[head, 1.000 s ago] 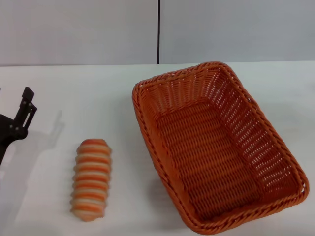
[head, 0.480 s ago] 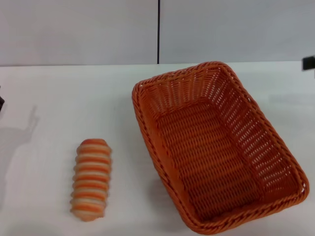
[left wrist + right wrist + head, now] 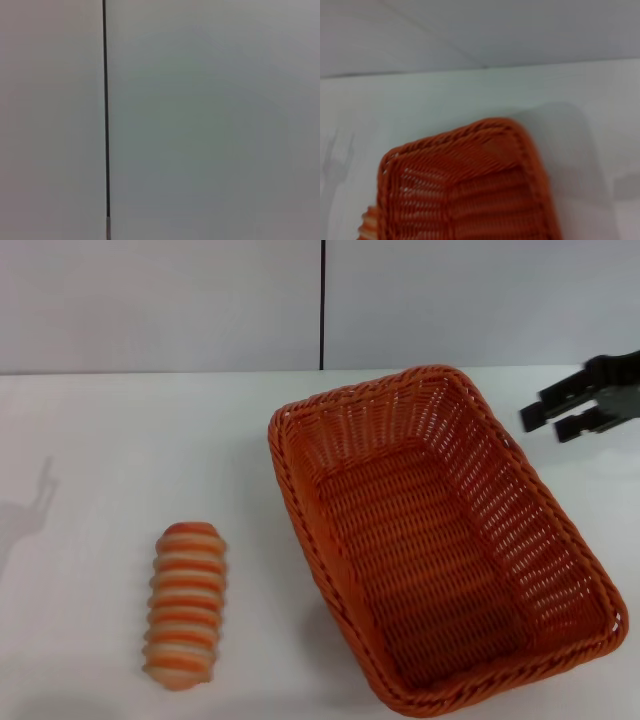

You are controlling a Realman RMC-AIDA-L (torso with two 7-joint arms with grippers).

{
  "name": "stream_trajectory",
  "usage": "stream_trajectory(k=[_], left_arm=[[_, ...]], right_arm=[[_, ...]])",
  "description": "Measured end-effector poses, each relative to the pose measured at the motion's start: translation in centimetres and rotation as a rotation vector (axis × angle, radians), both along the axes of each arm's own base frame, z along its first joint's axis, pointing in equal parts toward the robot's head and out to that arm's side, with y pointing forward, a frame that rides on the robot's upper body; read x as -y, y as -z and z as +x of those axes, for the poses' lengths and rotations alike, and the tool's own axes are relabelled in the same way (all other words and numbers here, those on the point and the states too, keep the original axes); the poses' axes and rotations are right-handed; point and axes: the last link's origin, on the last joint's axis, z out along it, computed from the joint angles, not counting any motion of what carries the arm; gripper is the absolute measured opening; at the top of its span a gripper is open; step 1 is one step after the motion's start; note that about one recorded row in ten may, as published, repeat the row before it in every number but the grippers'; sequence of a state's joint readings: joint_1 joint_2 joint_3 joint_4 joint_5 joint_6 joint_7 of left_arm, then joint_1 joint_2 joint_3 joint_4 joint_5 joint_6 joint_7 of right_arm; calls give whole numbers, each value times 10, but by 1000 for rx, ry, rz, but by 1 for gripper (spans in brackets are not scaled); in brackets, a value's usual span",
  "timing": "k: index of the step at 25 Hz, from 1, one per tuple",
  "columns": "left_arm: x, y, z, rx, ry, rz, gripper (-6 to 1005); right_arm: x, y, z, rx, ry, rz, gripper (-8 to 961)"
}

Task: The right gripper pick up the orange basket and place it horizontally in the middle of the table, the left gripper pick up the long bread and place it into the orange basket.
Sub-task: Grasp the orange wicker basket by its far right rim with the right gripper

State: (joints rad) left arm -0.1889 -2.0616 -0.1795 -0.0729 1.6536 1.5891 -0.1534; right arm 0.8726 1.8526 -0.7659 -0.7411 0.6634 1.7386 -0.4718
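The orange basket (image 3: 335, 435) lies empty on the right half of the white table (image 3: 130, 430), its long side running diagonally toward me. Its far end also shows low in the right wrist view (image 3: 465, 190). The long bread (image 3: 185, 605), striped orange and cream, rests on the table left of the basket, and a sliver of the bread (image 3: 367, 226) shows at the picture's edge in the right wrist view. My right gripper (image 3: 545, 422) reaches in from the right edge, open, beside the basket's far right corner and apart from it. The left gripper is out of view.
A faint shadow of the left arm (image 3: 35, 502) falls on the table's left side. A grey wall with a dark vertical seam (image 3: 322, 305) stands behind the table, and the left wrist view shows only that wall and its seam (image 3: 105, 110).
The left gripper has withdrawn off the left edge, leaving only its shadow. The right gripper has come in from the right toward the basket's far corner. Basket and bread have not moved.
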Motion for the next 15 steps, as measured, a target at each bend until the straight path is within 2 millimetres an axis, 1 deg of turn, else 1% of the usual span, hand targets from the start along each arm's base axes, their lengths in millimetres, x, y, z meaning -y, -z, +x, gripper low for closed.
stream_trajectory(k=[1, 2, 3, 5, 6, 7, 10, 11, 12, 15], left_arm=[[0, 0, -1, -3, -2, -1, 719], [0, -1, -1, -6, -5, -1, 719], [1, -1, -2, -9, -8, -2, 719], [2, -2, -3, -13, -12, -2, 719], [2, -2, -4, -14, -14, -1, 719], [2, -2, -4, -14, -14, -1, 719], [5, -3, -6, -17, -22, -1, 718], [6, -3, -7, -17, -25, -1, 718], [7, -3, -7, -17, -27, 0, 718], [8, -4, -8, -17, -31, 4, 718]], right_arm=[[-3, 13, -5, 13, -5, -24, 600], [-3, 13, -5, 13, -5, -24, 599], [-5, 19, -7, 18, -8, -30, 598], [-7, 32, -11, 28, -12, -44, 597], [-8, 42, -13, 37, -10, -54, 596], [-8, 42, -13, 37, -10, -54, 595], [-7, 56, -13, 66, 1, -79, 593], [-4, 65, -12, 84, 9, -100, 592], [-4, 65, -12, 84, 9, -100, 592], [-4, 73, -14, 100, 9, -104, 589]])
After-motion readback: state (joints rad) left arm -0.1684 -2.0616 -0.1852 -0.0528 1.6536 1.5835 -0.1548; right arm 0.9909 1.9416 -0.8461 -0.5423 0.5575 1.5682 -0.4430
